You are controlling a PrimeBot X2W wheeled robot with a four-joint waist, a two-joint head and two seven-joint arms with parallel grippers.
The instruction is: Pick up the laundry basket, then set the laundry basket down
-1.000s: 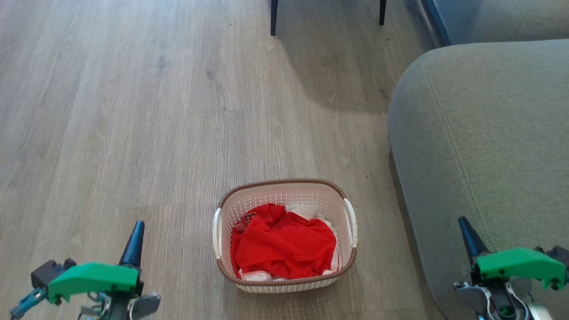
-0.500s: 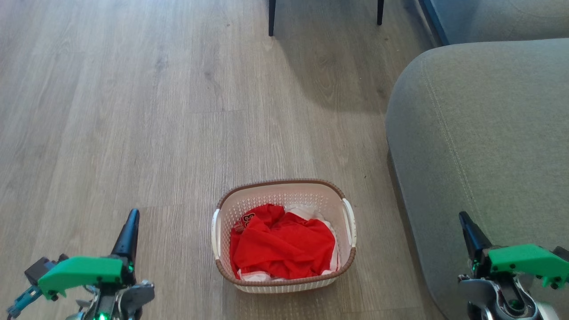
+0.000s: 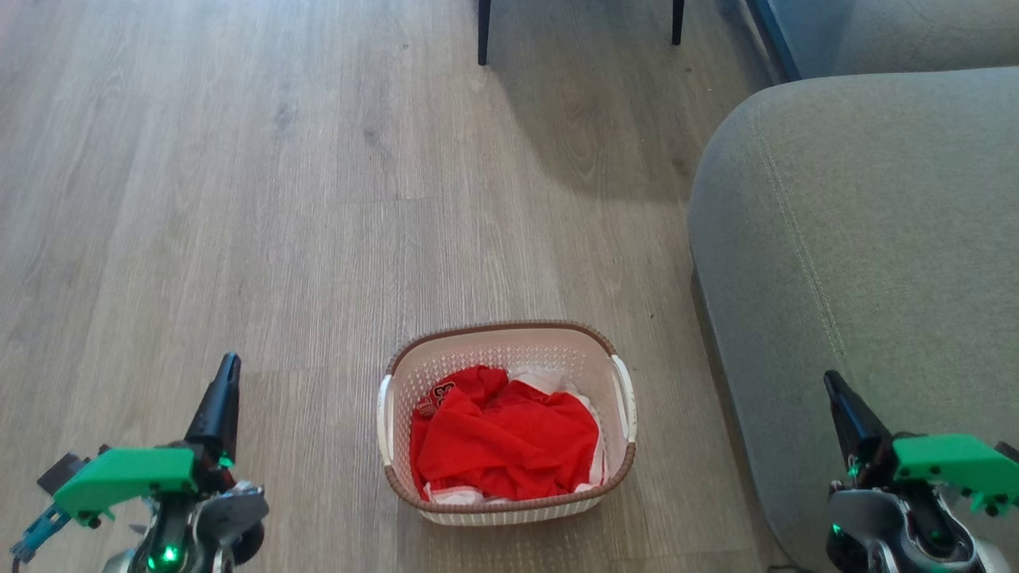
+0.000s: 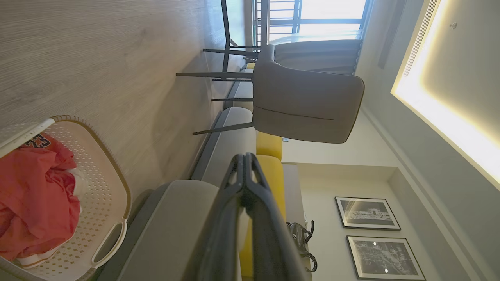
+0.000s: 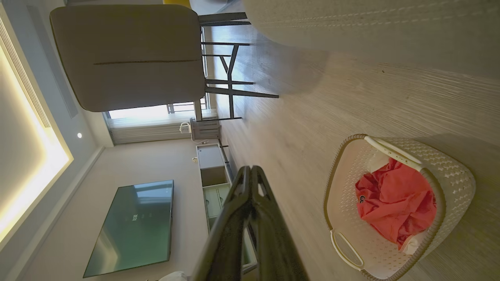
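**A:** Where is the laundry basket (image 3: 509, 354)?

**B:** It stands upright on the floor (image 3: 239, 199), in the lower middle of the head view. Red clothes (image 3: 505, 442) are heaped inside it.

**A:** How will it handle?

**B:** Light, I'd judge, since it is thin perforated plastic with a soft load. The walls look fairly stiff but may flex, so squeezing them seems a poor idea. It would be better to take the two white side handles (image 3: 627, 406), one per arm, and lift level so nothing tips out.

**A:** And the grippers?

**B:** The left gripper (image 3: 227, 370) is at lower left and the right gripper (image 3: 832, 382) at lower right. Each has its fingers pressed together on nothing, and both are well apart from the basket.

**A:** Is anything close by?

**B:** A grey sofa (image 3: 860, 239) takes up the right side of the frame. It is near the basket and close to the right arm.
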